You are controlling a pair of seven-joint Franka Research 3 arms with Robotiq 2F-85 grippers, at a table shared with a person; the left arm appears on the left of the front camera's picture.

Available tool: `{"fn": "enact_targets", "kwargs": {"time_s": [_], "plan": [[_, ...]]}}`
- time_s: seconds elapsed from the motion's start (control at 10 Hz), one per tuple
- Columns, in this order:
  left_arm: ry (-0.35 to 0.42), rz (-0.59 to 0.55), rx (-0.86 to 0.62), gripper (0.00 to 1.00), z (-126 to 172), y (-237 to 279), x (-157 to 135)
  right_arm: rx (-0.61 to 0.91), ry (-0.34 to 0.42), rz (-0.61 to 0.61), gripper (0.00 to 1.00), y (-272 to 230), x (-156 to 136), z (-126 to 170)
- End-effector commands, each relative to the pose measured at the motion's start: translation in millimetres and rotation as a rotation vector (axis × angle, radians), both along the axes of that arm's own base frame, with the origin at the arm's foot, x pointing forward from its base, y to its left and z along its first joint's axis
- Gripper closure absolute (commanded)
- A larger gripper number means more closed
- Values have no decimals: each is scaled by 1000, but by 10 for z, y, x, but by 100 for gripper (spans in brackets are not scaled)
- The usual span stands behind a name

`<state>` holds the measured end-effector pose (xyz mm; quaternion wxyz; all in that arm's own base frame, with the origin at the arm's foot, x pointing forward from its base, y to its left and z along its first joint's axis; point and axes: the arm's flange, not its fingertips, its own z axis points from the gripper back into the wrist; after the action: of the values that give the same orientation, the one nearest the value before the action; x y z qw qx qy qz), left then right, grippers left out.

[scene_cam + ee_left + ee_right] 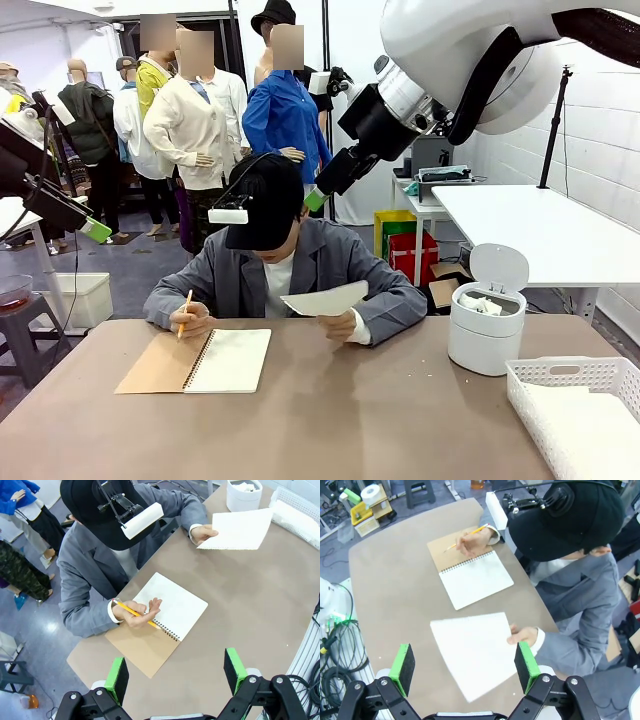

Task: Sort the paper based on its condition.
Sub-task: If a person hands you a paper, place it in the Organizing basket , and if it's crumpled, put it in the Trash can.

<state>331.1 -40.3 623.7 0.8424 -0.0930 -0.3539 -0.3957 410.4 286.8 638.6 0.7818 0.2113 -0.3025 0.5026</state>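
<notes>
A person at the far side of the table holds a smooth flat sheet of paper (325, 298) (240, 528) (472, 652) by one edge, lifted off the table. Crumpled white paper (483, 305) (245, 486) lies inside a small white bin. My left gripper (176, 672) hangs open high above the table's left part, off to the left of a spiral notebook (165, 612); its green tip (97, 230) shows at the far left. My right gripper (464, 662) is open too, high up, looking down at a slant on the held sheet; it sits above the person's head (318, 195).
The person's other hand holds a pencil (185, 310) over the open notebook (200, 360) (470, 575). The white bin (487, 335) with its lid raised stands at the right. A white lattice basket (560, 375) (295, 500) sits at the near right corner.
</notes>
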Motion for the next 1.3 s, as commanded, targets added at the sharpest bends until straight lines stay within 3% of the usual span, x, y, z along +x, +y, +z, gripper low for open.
{"fn": "enact_targets", "kwargs": {"time_s": [0.0, 0.7, 0.8, 1.1, 1.2], "plan": [[-5, 3, -4, 0, 4, 15, 10, 15, 11, 5, 0, -3, 4, -7], [-5, 3, -4, 0, 4, 15, 10, 0, 0, 0, 0, 0, 0, 0], [-5, 3, -4, 0, 4, 15, 10, -7, 73, -67, 0, -38, 72, -47], [-5, 3, -4, 0, 4, 15, 10, -7, 150, -154, 0, -153, 206, -119], [-5, 3, -4, 0, 4, 15, 10, 1, 210, -204, 0, -202, 274, -144]]}}
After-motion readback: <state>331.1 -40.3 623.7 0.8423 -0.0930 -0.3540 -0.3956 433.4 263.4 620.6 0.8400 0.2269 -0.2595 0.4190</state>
